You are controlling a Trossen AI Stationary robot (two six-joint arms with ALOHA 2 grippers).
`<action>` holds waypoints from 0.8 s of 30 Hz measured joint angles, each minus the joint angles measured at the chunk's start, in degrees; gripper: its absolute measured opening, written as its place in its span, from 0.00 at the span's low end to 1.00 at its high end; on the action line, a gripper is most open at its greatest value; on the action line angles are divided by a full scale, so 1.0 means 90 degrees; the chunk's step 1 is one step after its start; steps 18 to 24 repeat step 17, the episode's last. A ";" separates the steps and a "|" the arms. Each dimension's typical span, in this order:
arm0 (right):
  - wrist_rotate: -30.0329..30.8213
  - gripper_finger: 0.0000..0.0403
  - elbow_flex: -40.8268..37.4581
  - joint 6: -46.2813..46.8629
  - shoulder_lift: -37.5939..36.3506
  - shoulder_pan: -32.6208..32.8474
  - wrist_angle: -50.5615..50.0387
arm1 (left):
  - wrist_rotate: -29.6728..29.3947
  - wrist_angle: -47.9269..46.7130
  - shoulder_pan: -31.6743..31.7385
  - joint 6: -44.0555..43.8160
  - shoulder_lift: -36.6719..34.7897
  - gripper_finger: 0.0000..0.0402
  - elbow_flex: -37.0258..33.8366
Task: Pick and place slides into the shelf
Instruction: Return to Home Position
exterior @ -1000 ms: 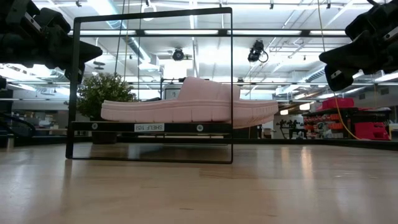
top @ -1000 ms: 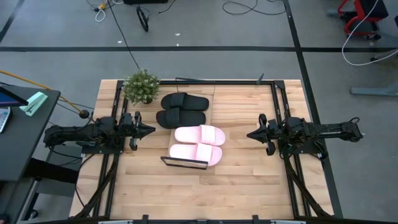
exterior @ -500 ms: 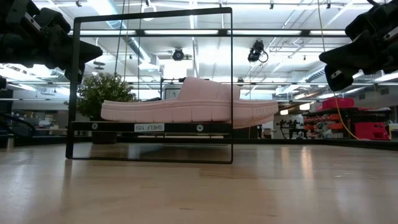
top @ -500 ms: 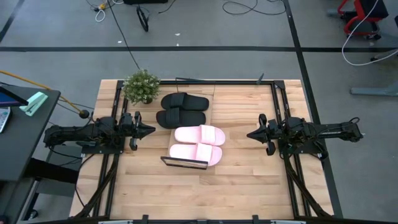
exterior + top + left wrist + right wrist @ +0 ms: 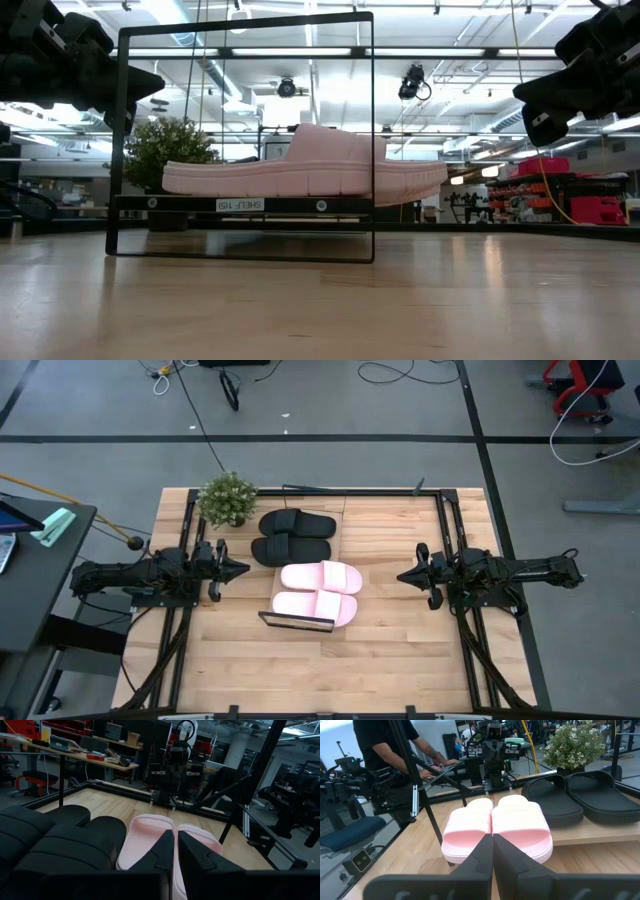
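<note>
- Looking soft and foamy, the pink slides (image 5: 318, 592) and the black slides (image 5: 294, 537) seemed light and a bit squashy, so I judged they would bend but not break
- Each one looked easiest to grab by its broad strap or by the thick side of its sole, because the flat top gave nothing to pinch
- All four slides lay on the shelf (image 5: 580, 834) in two neat pairs, with the black pair nearer the plant (image 5: 227, 498) and the pink pair at the other end
- On its own side of the shelf, the left end effector (image 5: 238, 569) hung above the surface (image 5: 400, 660), well apart from the slides and pointing at them
- Its fingers were pressed close together and held nothing
- Across from it, the right end effector (image 5: 404, 576) pointed back at the slides, also well apart, with its fingers closed on nothing
- Both arms lay low and level, and the job looked done to me
</note>
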 joint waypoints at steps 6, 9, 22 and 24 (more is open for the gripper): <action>0.0000 0.04 0.0000 0.0000 0.0000 -0.0001 -0.0001 | 0.0001 0.0001 -0.0001 0.0000 0.0000 0.09 0.0000; 0.0000 0.04 0.0000 0.0000 0.0000 0.0000 -0.0002 | 0.0000 0.0002 0.0001 0.0000 0.0000 0.10 0.0000; 0.0000 0.04 0.0000 0.0000 0.0001 0.0000 0.0000 | 0.0001 0.0002 0.0000 0.0001 0.0000 0.07 0.0001; 0.0000 0.04 0.0000 0.0000 0.0001 0.0000 0.0000 | 0.0001 0.0002 0.0000 0.0001 0.0000 0.07 0.0001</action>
